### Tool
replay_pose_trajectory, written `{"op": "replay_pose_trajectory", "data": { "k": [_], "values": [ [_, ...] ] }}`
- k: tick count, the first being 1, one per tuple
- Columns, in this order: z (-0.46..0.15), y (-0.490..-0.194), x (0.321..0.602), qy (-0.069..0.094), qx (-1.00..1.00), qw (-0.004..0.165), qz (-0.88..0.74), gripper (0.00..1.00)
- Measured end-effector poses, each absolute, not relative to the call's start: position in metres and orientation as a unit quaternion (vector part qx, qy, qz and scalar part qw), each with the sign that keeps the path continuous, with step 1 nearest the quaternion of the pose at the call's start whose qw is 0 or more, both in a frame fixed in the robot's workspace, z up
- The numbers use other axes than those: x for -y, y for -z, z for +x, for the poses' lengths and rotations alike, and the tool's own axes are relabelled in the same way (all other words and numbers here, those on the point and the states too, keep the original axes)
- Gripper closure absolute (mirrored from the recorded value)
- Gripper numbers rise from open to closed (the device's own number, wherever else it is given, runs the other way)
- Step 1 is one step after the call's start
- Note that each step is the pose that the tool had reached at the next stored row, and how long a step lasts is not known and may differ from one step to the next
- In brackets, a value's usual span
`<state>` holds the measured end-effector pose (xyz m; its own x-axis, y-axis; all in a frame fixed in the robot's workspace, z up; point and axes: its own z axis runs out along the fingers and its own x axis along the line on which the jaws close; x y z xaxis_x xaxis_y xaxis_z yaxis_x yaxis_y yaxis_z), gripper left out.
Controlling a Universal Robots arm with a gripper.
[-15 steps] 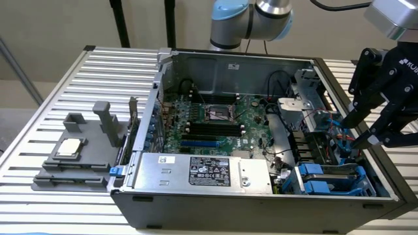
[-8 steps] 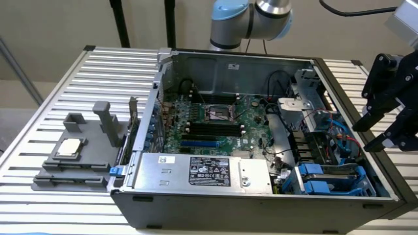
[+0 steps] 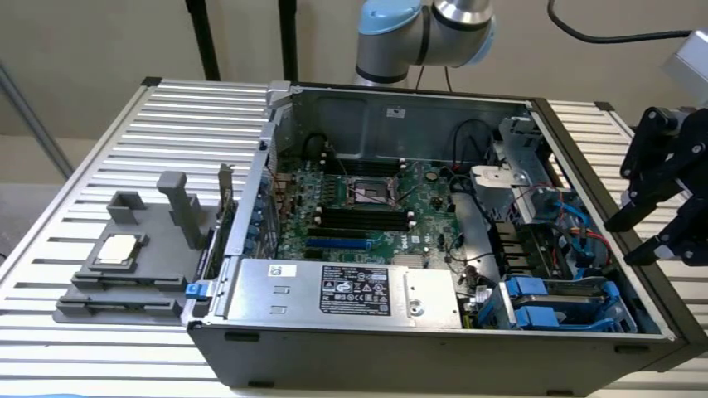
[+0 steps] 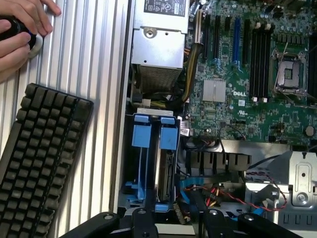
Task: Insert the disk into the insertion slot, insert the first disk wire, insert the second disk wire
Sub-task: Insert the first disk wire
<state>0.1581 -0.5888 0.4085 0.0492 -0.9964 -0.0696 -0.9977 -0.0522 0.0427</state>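
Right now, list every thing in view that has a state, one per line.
computer case, on its side, panel off
gripper, jaws open, empty, above the case
disk, appears seated in the insertion slot
CPU socket, bare, no cooler
memory slots, empty

A ribbed metal worktop (image 3: 89, 174) carries a grey moulded fixture (image 3: 138, 278) at the exterior view's left, with a square silver chip (image 3: 118, 249) on it. In the open computer case (image 3: 443, 356), a silver power-supply box (image 3: 343, 290) lies along the near wall. A green motherboard (image 3: 366, 207) sits beyond it. A black keyboard (image 4: 42, 163) rests on the worktop beside the case.
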Motion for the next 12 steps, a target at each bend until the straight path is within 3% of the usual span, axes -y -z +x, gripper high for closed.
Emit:
{"op": "replay_pose_trajectory", "data": {
  "k": [12],
  "values": [
    [0.162, -0.386, 0.580, -0.040, -0.686, 0.008, -0.727, 0.60]
  ]
}}
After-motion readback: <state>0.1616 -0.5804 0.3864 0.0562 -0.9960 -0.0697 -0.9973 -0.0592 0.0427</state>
